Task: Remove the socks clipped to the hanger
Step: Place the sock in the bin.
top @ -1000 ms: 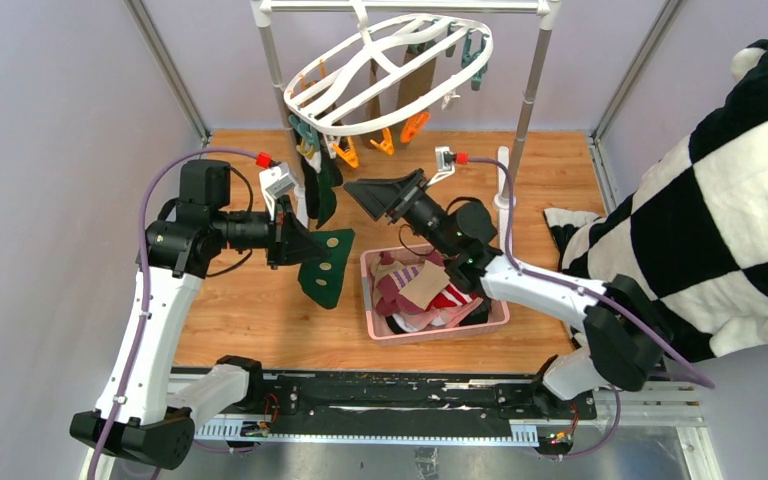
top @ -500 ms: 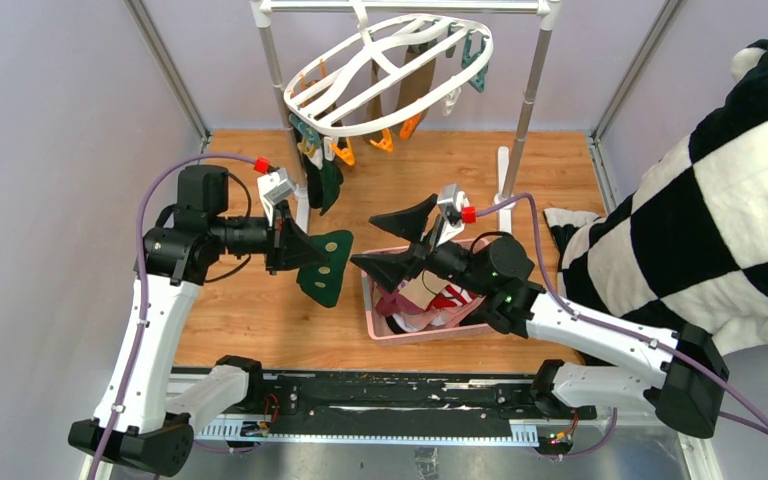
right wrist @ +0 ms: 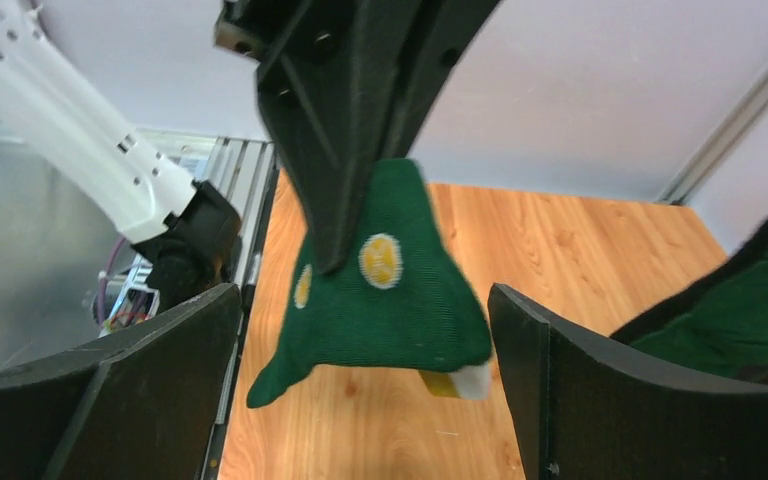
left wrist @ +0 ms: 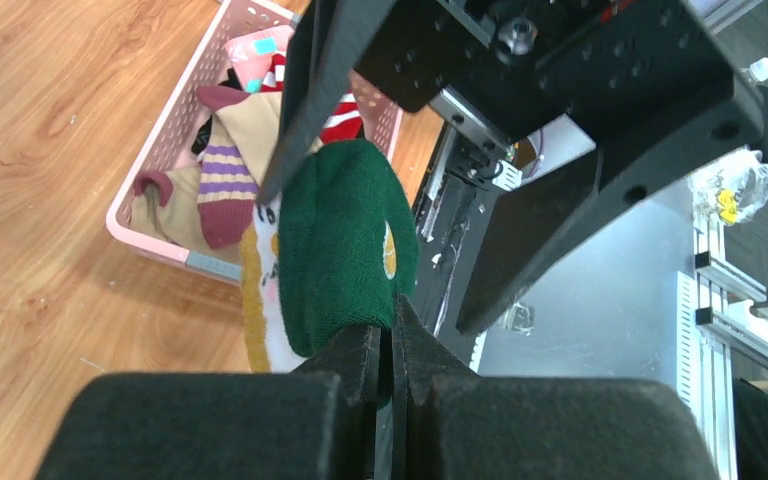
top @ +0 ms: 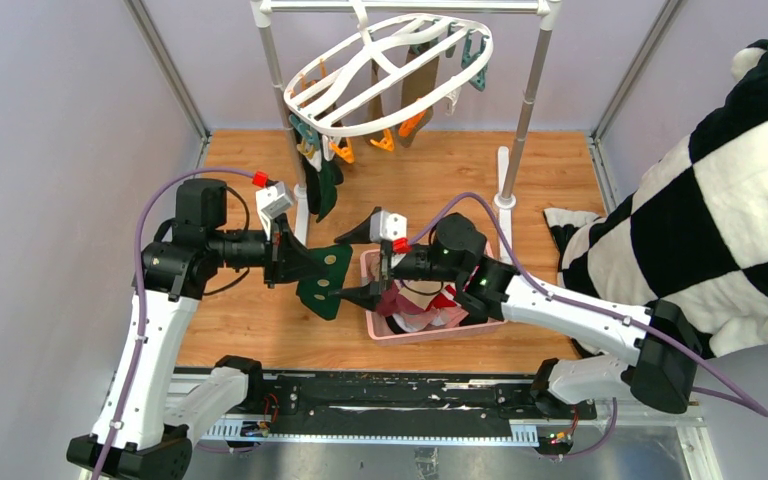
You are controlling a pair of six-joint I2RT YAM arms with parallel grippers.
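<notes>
Moved: right gripper (top: 357, 262) has swung from up near the hanger (top: 360, 128) down and left, low over the pink basket (top: 430, 333), jaws wider than before. It now points at the green sock (top: 326, 278). Left arm has barely shifted.
Left gripper (top: 310, 262): clamped tight on the green sock, which hangs clear of the wood floor, centre-left of the top view.
Right gripper: jaws spread wide, holding nothing.
Contact: can't tell from the top view, where the right fingers sit just right of the sock. The right wrist view shows the sock between both fingers with a gap on each side.
Right wrist: yellow dots on the sock, pale toe at its lower right corner, another green piece at the right edge of the frame.
Left wrist only: the pinch itself at bottom centre. Basket contents at upper left are a beige sock with purple stripes (left wrist: 222, 170) and a red-white striped sock (left wrist: 345, 108).
Hanger: top centre of the top view, on the grey rack (top: 522, 110). A dark green sock (top: 322, 188) and a brown sock (top: 420, 85) are clipped on it.
Checked plush (top: 720, 200): right edge of the top view.
</notes>
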